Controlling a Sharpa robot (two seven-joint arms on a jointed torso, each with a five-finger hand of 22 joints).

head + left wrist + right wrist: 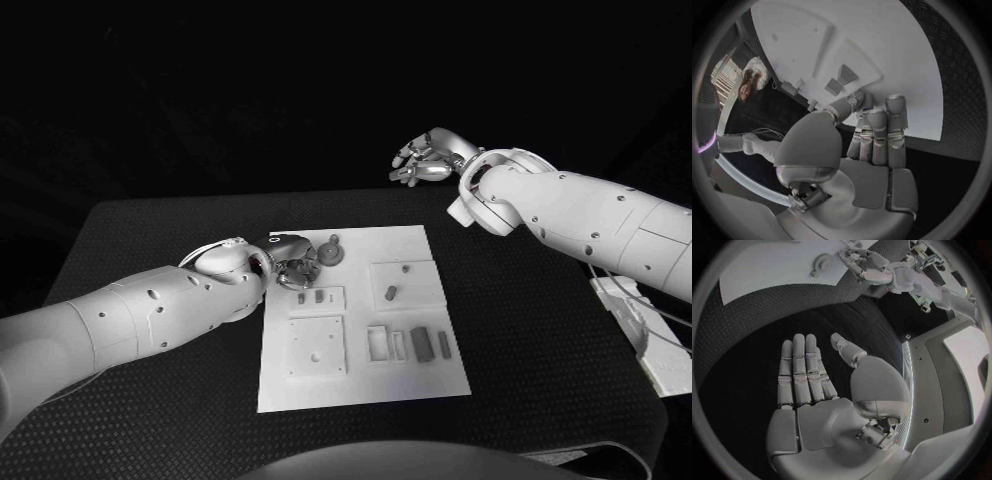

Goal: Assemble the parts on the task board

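The white task board (361, 385) lies in the middle of the black table. A round grey part (333, 253) sits near its far left corner. Small grey pieces (310, 296) lie on a raised block, and two grey pieces (391, 292) on another. Long grey pieces (423, 342) lie near the right edge. My left hand (296, 264) hovers low over the board's far left, just beside the round part, fingers curled (876, 132) and holding nothing. My right hand (421, 160) is raised beyond the board's far edge, with its flat palm (811, 390) spread and empty.
A white square plate (317, 345) and a slotted frame (387, 343) sit on the board's near half. A white box with cables (649, 335) lies at the table's right edge. Black mat surrounds the board (773, 265) on all sides.
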